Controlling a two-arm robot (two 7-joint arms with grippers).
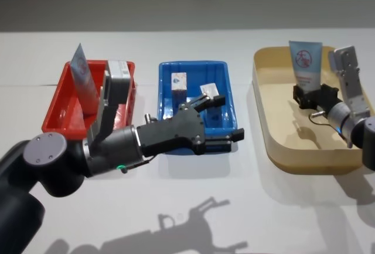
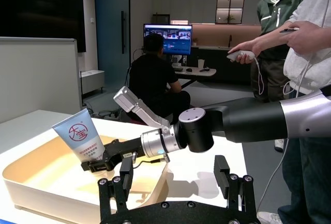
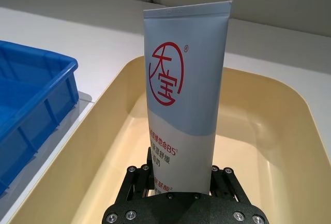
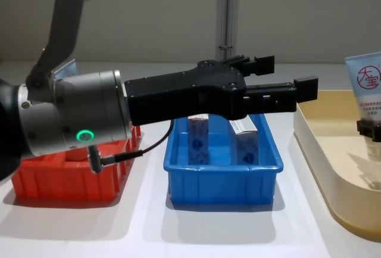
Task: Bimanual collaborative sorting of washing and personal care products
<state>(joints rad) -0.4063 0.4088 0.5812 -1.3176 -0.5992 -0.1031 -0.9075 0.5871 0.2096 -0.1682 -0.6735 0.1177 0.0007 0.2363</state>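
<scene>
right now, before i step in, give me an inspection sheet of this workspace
surface: white table carrying red tub, blue tub and beige tub in a row
job's things: first tube standing in the red tub; left carton and right carton in the blue tub; held tube upright over the beige tub
clutter: nothing seen
grippers: left gripper open above the blue tub; right gripper shut on the held tube
cables: thin black cable under the left wrist
surroundings: plain wall; monitor across the room

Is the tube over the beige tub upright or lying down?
Upright: the right gripper holds the tube by its lower end, crimped edge up.
</scene>
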